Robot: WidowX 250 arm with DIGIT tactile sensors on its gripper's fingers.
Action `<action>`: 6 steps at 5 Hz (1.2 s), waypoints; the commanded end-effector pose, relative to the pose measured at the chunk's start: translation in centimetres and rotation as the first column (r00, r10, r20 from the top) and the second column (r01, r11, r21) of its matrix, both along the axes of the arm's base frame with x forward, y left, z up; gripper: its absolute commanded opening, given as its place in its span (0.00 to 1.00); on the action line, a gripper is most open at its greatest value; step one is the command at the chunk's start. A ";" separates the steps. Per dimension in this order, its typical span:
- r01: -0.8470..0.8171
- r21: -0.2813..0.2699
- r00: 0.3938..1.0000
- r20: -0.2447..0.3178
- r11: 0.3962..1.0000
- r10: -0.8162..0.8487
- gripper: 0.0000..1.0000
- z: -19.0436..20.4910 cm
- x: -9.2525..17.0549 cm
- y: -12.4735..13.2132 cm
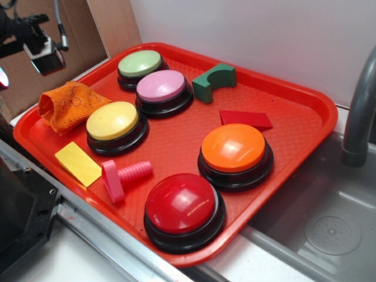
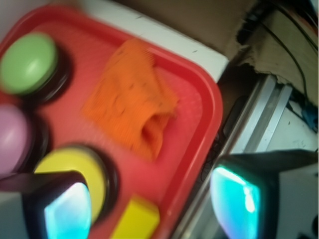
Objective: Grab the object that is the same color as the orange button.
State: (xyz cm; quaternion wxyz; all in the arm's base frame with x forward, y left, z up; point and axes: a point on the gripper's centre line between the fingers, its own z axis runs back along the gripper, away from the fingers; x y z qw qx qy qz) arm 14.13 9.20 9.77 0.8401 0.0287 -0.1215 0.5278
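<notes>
A red plastic tray (image 1: 294, 111) sat beside a grey metal sink (image 1: 329, 235). In the tray's far left corner lay a crumpled orange knitted cloth rag (image 1: 67, 104), close beside a yellow-topped round dome button (image 1: 113, 122) but apart from it. A flat yellow rectangular block (image 1: 78, 163) lay near the front left rim. A glossy orange-topped dome button on a black base (image 1: 235, 150) stood well apart from the rag, towards the right of the tray. A red-topped dome button (image 1: 182, 205) stood at the front edge, and green-topped (image 1: 140, 63) and pink-topped (image 1: 161, 87) dome buttons stood towards the back.

The robot gripper (image 2: 149, 209) hung above the tray's left edge, its two fingers (image 2: 239, 199) spread wide apart with nothing between them. In the blurred wrist view, the rag (image 2: 132, 104) lay ahead of the fingertips, untouched.
</notes>
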 end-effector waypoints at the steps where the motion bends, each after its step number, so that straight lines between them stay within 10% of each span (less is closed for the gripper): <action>1: -0.235 0.047 0.972 0.016 0.971 0.234 1.00 -4.2 3.4 4.8; 3: -0.267 0.028 0.964 0.026 0.963 0.266 1.00 -7.5 4.5 5.7; 4: -0.230 -0.004 0.973 0.025 0.973 0.230 0.81 -8.2 4.9 5.6; 5: -0.243 -0.003 0.970 0.000 0.970 0.243 0.00 -8.5 5.0 5.5; 6: -0.103 -0.034 0.993 -0.057 0.994 0.101 0.00 -7.7 5.6 5.1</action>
